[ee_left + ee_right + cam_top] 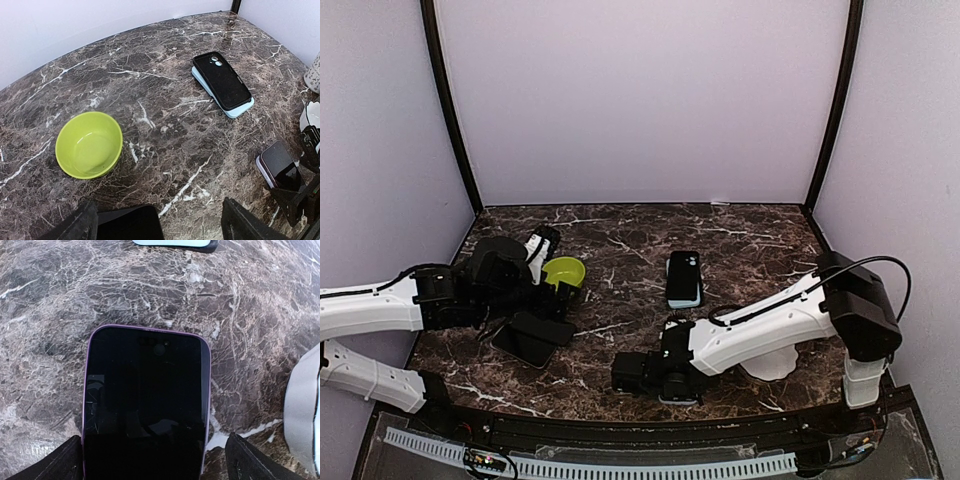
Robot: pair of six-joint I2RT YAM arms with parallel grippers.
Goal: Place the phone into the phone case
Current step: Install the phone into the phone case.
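Note:
A black phone case (684,275) lies on top of a light blue phone-shaped slab at mid table; it also shows in the left wrist view (221,80). A purple-edged phone (145,400) with a dark screen lies flat on the table between the fingers of my right gripper (154,440), whose jaws stand open, the right finger clear of the phone's edge. It shows in the left wrist view too (277,162). My left gripper (159,205) is open high over a flat black device (127,222) at the near left (532,340).
A lime green bowl (564,271) sits beside the left arm, also in the left wrist view (89,145). A white bowl (770,362) stands under the right arm near the front edge. Purple walls close in the marble table (750,250).

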